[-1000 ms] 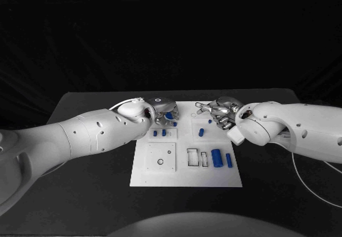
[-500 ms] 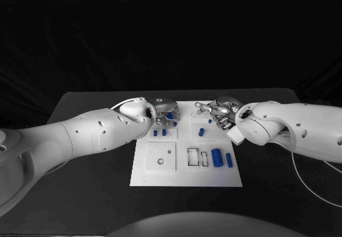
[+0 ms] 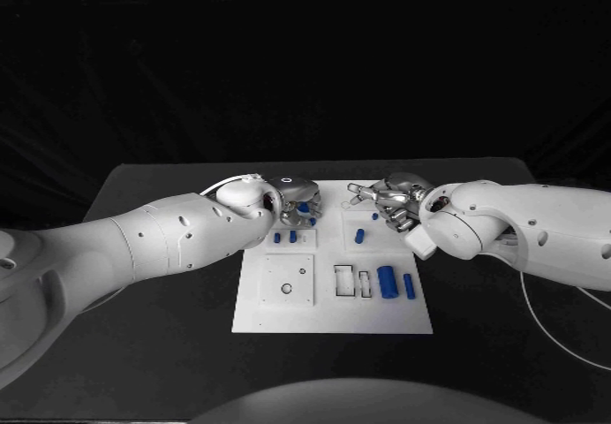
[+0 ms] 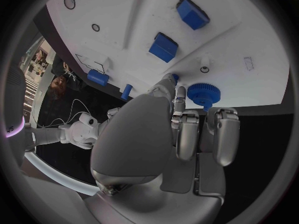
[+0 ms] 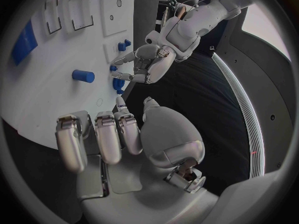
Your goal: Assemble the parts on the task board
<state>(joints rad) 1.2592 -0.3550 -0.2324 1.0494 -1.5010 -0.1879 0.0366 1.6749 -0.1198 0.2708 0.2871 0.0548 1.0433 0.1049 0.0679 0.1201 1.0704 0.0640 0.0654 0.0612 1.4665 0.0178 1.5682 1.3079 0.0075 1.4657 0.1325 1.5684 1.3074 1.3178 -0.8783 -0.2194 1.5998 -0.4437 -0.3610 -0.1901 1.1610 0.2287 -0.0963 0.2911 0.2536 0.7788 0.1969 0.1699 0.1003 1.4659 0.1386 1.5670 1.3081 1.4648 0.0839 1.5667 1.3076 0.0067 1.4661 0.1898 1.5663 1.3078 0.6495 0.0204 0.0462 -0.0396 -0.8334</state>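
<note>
- left hand sits over the far left corner of the task board. From its wrist cam the fingers are curled, and the tips are right at a blue gear near the board's edge. Looks like it isn't pinching the gear, though the contact is partly hidden
- just nearer than that hand, two small blue blocks sit side by side on the board
- middle of the board has a short blue peg lying by itself
- nearer right part of the board: a fat blue cylinder and a thinner blue one next to it, beside two empty rectangular slots
- right hand hangs over the far right corner, fingers loosely bent and apart, nothing in them
</note>
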